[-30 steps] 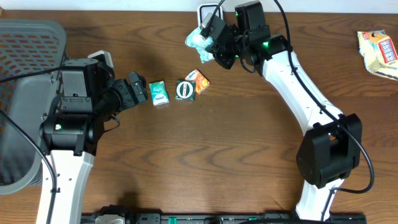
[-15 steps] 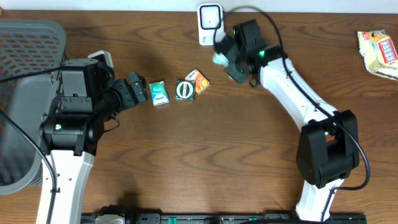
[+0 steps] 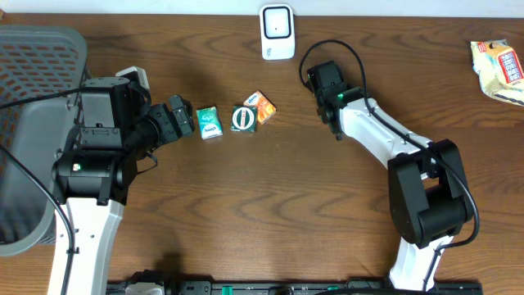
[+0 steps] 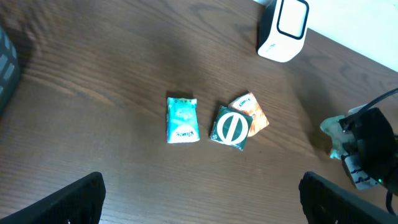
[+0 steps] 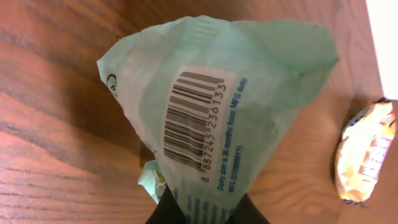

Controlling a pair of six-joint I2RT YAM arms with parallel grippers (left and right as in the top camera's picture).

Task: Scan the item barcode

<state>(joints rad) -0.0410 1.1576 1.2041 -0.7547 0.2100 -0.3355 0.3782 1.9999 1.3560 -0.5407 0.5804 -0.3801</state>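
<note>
The scanner (image 3: 277,33) stands at the far edge of the table (image 3: 270,213), about midway along it. In front of the scanner and slightly left lie three packets in a row: the tilted packet (image 3: 262,106) nearest it, the round-marked packet (image 3: 243,119) touching that one's left side, and the flat packet (image 3: 209,122) a little apart, farther left. The left gripper (image 3: 185,116) sits just left of the flat packet. The basket (image 3: 33,49) is far left of the scanner. Right of and before the scanner, the right gripper (image 5: 205,208) holds a pouch (image 5: 217,112). A snack bag (image 3: 499,70) lies far right.
</note>
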